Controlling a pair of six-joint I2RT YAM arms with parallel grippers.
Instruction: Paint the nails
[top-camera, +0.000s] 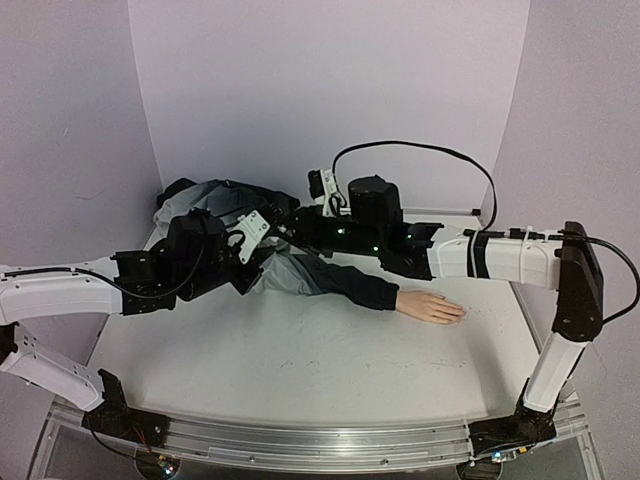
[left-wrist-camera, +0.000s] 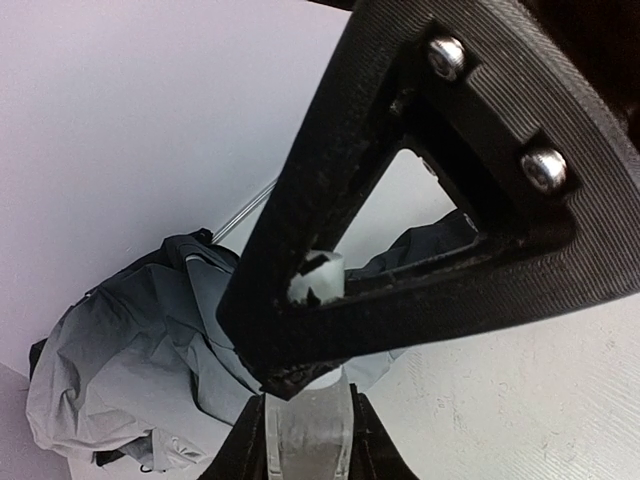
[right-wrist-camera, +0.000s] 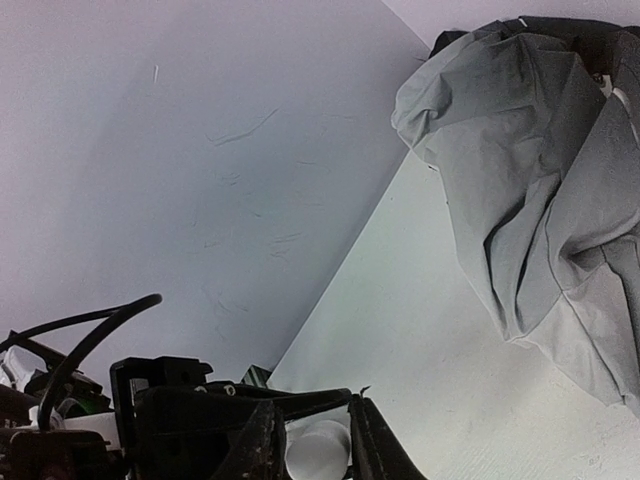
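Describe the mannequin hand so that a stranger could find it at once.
On the white table lies a dark grey jacket, one sleeve stretched toward the right. The hand sticks out of its cuff, flat on the table. It is the only pale, flesh-coloured thing there.

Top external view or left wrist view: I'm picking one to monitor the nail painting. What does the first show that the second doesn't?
Only the top external view shows the pale flesh-coloured mannequin hand lying on the table, sticking out of the dark grey sleeve. Only the left wrist view shows a small whitish translucent bottle pinched between the left fingers, with a black ribbed triangular frame close above it. Both show the crumpled grey jacket and the white table.
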